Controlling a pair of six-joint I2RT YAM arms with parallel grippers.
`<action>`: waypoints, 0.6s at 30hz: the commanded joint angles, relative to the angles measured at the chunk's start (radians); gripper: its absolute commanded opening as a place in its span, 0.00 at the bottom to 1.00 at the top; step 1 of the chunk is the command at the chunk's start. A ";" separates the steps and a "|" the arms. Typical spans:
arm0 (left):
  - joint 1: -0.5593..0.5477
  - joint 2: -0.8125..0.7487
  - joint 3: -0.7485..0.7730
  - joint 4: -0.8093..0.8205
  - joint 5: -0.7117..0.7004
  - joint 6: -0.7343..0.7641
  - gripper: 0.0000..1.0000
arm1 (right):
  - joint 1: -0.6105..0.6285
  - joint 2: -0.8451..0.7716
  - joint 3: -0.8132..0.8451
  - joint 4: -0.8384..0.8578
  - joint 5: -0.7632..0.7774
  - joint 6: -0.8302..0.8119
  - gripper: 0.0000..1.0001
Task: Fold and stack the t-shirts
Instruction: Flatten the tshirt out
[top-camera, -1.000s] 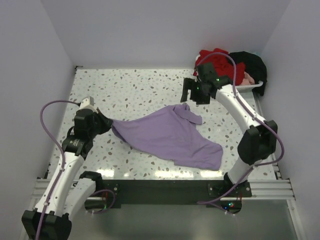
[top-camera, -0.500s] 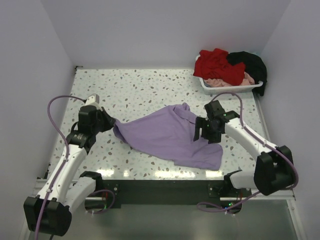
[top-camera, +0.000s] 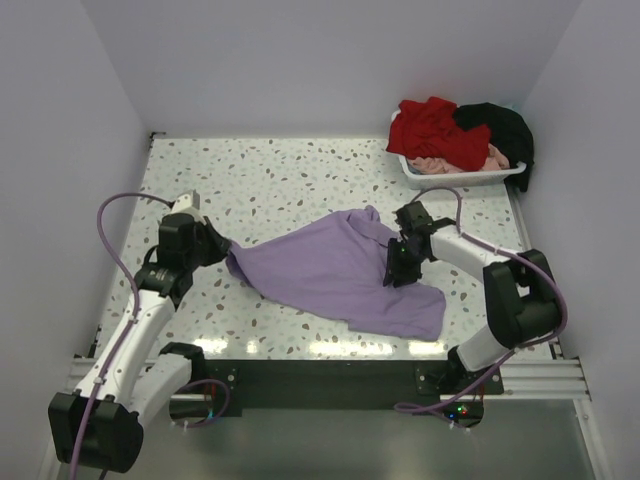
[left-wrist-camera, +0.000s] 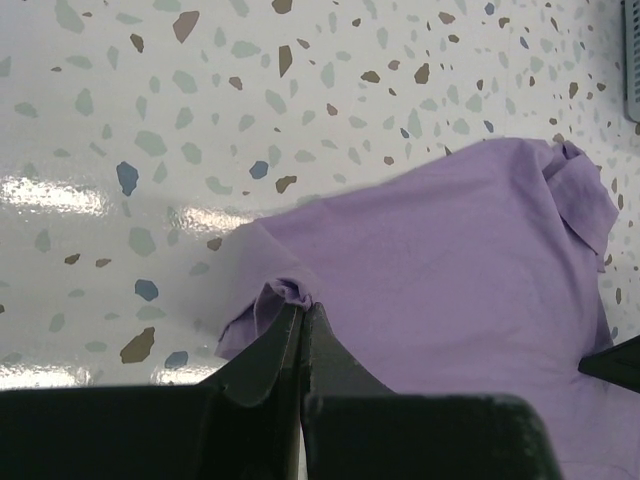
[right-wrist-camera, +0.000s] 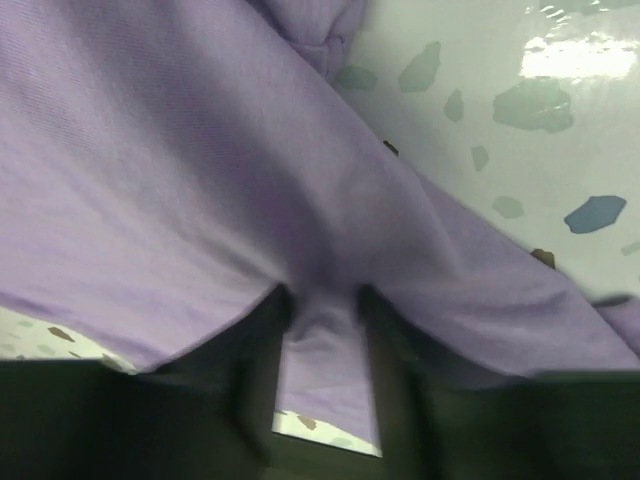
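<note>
Lavender t-shirt (top-camera: 340, 275) lay spread out and wrinkled on the speckled table (top-camera: 280, 180). It was in the middle, a bit toward the near edge. It was not folded. One bunched-up part pointed to the far side, and a wide part reached toward the near right.

The left gripper (top-camera: 222, 247) was at the left end of the shirt. It was pinched tight on a small bunch of the purple cloth. In the left wrist view the two dark fingers (left-wrist-camera: 270, 355) met at their tips with the cloth squeezed between them. From that spot the shirt sloped down to the right, onto the table.

The right gripper (top-camera: 397, 270) was down low on the right side of the shirt, pressed into the cloth. In the right wrist view a strip of purple cloth sat between its two fingers (right-wrist-camera: 258, 345), and a gap showed between them. It was not possible to tell if they were squeezing the cloth or only standing around it.

A white tray (top-camera: 512, 174) sat at the far right corner of the table, well apart from the purple shirt. A red t-shirt (top-camera: 430, 125), a black t-shirt (top-camera: 500, 125) and a pale pink t-shirt (top-camera: 470, 160) were piled in it, all crumpled.
</note>
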 joint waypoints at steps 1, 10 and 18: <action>0.007 -0.011 -0.017 0.040 -0.016 -0.009 0.00 | -0.003 0.008 -0.005 0.029 -0.029 -0.012 0.29; 0.007 0.009 0.044 0.011 -0.108 0.049 0.00 | -0.001 -0.012 0.216 -0.093 0.025 -0.013 0.00; 0.007 0.006 0.133 -0.026 -0.320 0.095 0.00 | -0.001 0.196 0.729 -0.166 0.030 -0.039 0.00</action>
